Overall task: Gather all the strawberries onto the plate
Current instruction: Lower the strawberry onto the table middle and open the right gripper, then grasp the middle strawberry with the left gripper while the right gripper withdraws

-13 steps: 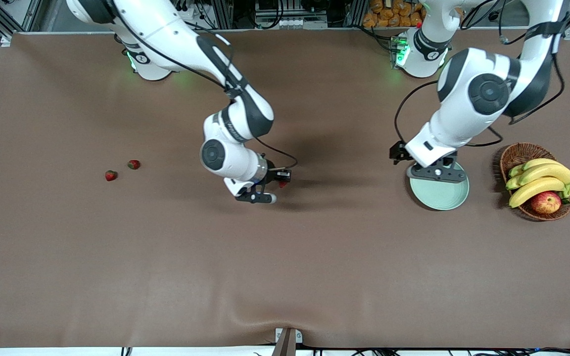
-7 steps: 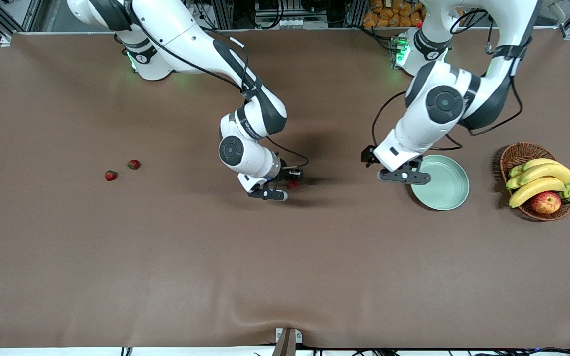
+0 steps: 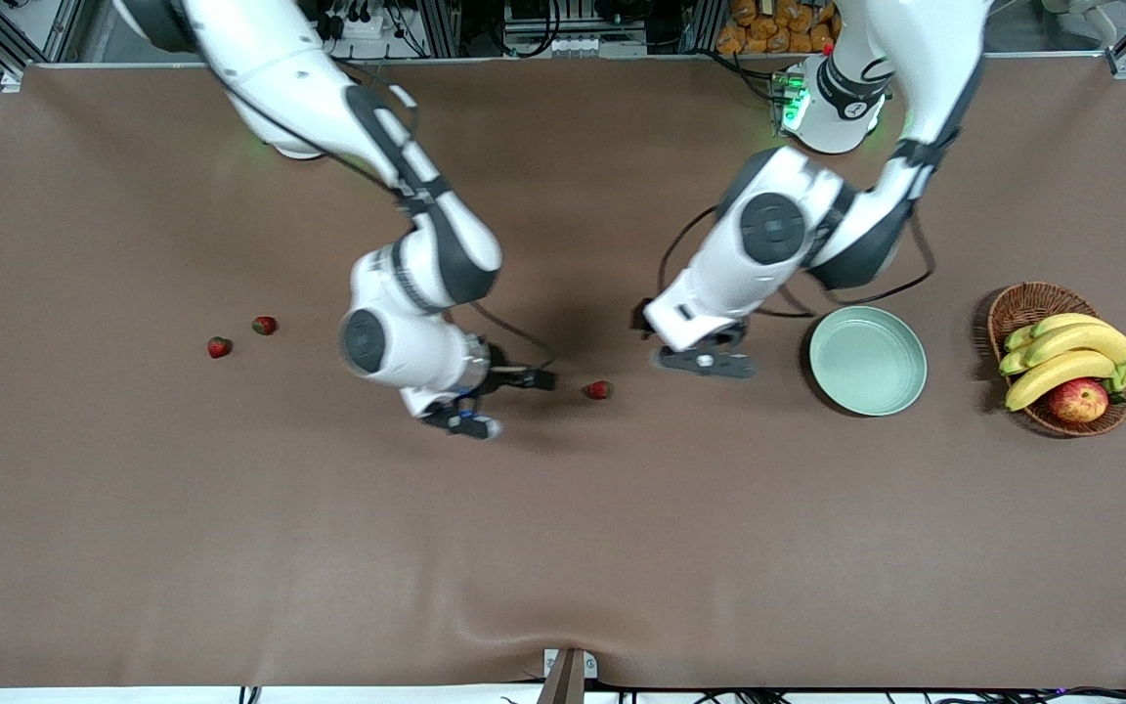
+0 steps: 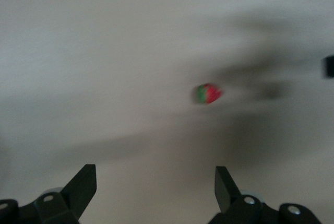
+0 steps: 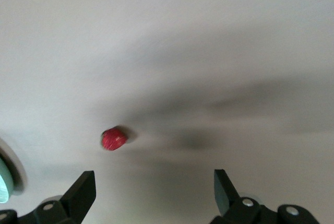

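Matt brown cloth table (image 3: 231, 548); smooth plate (image 3: 900, 342); woven wicker basket (image 3: 1017, 305).

Small red strawberry (image 3: 599, 390) alone on bare brown tablecloth (image 3: 563, 548), open right gripper (image 3: 490, 403) and open left gripper (image 3: 705, 363) flanking it, pale mint-green round plate (image 3: 867, 361) unobstructed.

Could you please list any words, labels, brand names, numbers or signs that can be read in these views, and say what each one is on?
None can be read.
Plate: plain, no marking.
Strawberries, wicker basket, bananas and apple: no labels.
Both arms: no legible lettering on their white casings.
Equipment along the table edge by the arm bases: any markings are too small to read.
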### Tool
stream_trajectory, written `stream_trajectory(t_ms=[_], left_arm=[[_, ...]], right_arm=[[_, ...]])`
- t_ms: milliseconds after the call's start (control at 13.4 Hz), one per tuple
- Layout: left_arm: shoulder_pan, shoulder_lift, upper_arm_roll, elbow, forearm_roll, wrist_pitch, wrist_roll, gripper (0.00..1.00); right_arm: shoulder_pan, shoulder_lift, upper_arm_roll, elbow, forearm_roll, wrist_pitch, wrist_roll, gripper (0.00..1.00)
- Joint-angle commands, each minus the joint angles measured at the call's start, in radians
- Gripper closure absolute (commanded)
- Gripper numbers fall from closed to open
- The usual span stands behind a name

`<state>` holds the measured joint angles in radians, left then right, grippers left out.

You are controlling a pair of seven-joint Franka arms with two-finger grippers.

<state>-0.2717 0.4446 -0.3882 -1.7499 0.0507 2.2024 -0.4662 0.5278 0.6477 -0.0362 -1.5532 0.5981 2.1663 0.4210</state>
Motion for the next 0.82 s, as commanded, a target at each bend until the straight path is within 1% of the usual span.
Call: stream_trajectory(t_ms=[0, 75, 150, 299, 374, 524, 673, 748], left_arm=[[-0.076, 0.224, 0.009, 0.249, 0.145, -0.012, -0.019, 0.0], [-0.093, 0.276, 0.012, 0.306, 0.196, -0.01, -0.018, 0.0], [-0.101, 0.314, 0.012, 0.337, 0.24, 0.011, -0.009, 0.0], [-0.11, 0.36, 0.012, 0.337, 0.281, 0.091, -0.005, 0.0], [-0.124, 0.379, 0.012, 0.339, 0.285, 0.114, -0.006, 0.06], [-0.133, 0.396, 0.012, 0.336, 0.282, 0.128, -0.023, 0.08], [-0.149, 0.394, 0.012, 0.328, 0.282, 0.128, -0.057, 0.09], [-0.15, 0.394, 0.012, 0.314, 0.284, 0.128, -0.066, 0.1]], right_arm=[[-0.121, -0.077, 0.018, -0.03, -0.185, -0.149, -0.001, 0.0], [-0.156, -0.091, 0.018, -0.031, -0.257, -0.202, -0.004, 0.0], [-0.196, -0.1, 0.018, -0.033, -0.32, -0.254, -0.007, 0.0], [-0.261, -0.108, 0.018, -0.051, -0.408, -0.331, -0.069, 0.0], [-0.305, -0.115, 0.018, -0.082, -0.437, -0.336, -0.14, 0.0], [-0.395, -0.12, 0.018, -0.137, -0.445, -0.336, -0.301, 0.0], [-0.472, -0.12, 0.016, -0.177, -0.451, -0.336, -0.416, 0.0], [-0.503, -0.12, 0.016, -0.195, -0.468, -0.336, -0.46, 0.0]])
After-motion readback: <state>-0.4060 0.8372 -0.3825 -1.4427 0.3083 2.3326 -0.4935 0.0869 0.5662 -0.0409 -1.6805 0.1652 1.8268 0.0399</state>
